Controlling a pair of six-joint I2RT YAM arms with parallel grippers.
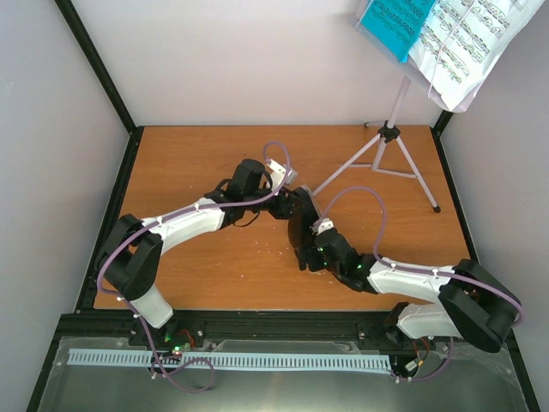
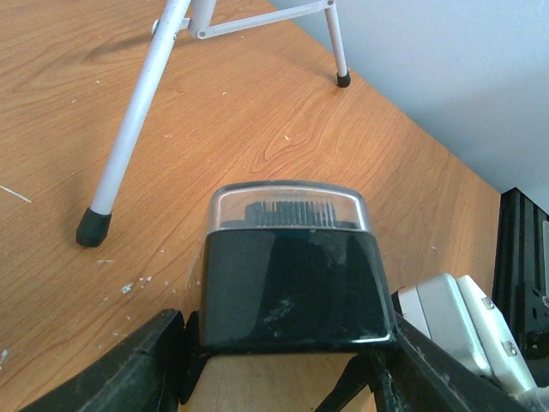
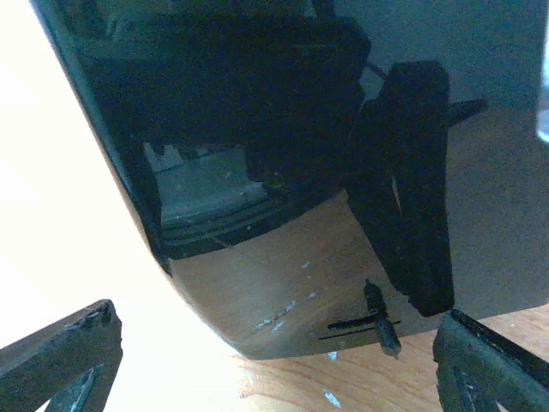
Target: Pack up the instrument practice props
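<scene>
One black metronome (image 2: pixel 287 283), near the centre of the desk (image 1: pixel 214 163), gripped by my left pincer (image 2: pixel 283 378), my right pincer (image 3: pixel 274 343) spread wide just beside it; I judge its glossy tapered sides may slip free, or it may knock the music stand (image 1: pixel 396 129) at two o'clock.

Left arm (image 1: pixel 184 225) and right arm (image 1: pixel 403 279) are bunched around the metronome (image 2: pixel 292 283) mid table (image 1: pixel 189 163), the music stand (image 1: pixel 398 103) sprawls its legs across the back right, so back left and front left are open wood.
</scene>
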